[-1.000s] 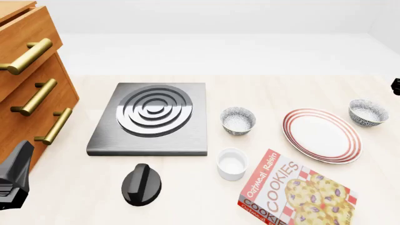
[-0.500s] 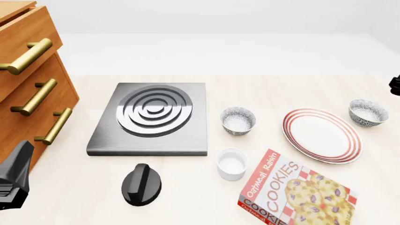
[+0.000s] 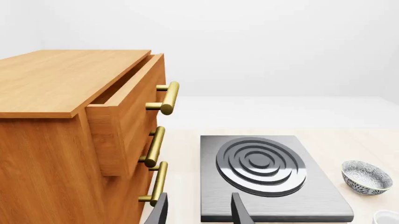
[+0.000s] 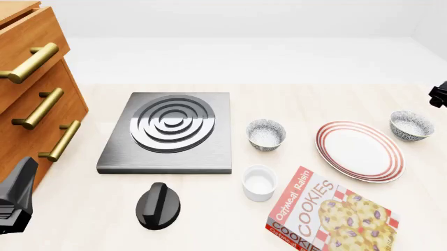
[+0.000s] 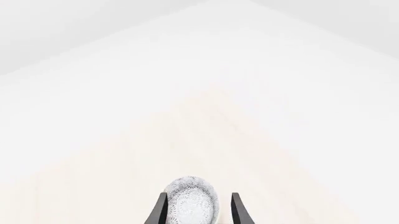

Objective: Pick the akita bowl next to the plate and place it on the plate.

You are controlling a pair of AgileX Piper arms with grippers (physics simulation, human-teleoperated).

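Note:
The akita bowl [image 4: 411, 125], speckled grey outside and white inside, stands upright just past the far right rim of the plate [image 4: 359, 150], a wide white plate with red rings. My right gripper [image 4: 438, 95] pokes in at the right edge of the front view, beyond the bowl. In the right wrist view the same bowl [image 5: 192, 204] shows between the open fingers [image 5: 240, 211], farther along and untouched. A look-alike bowl [image 4: 266, 134] stands left of the plate. My left gripper [image 3: 199, 212] is open and holds nothing, low at the front left [image 4: 14, 201].
A steel hob [image 4: 169, 130] lies left of centre with a black knob [image 4: 158, 206] in front of it. A white ramekin [image 4: 259, 182] and a cookie box [image 4: 328, 213] sit near the front. A wooden drawer cabinet [image 4: 35, 99] with brass handles fills the left side.
My right gripper has crept a little farther into the front view from the right edge. The bowls, the plate and the left arm have not moved.

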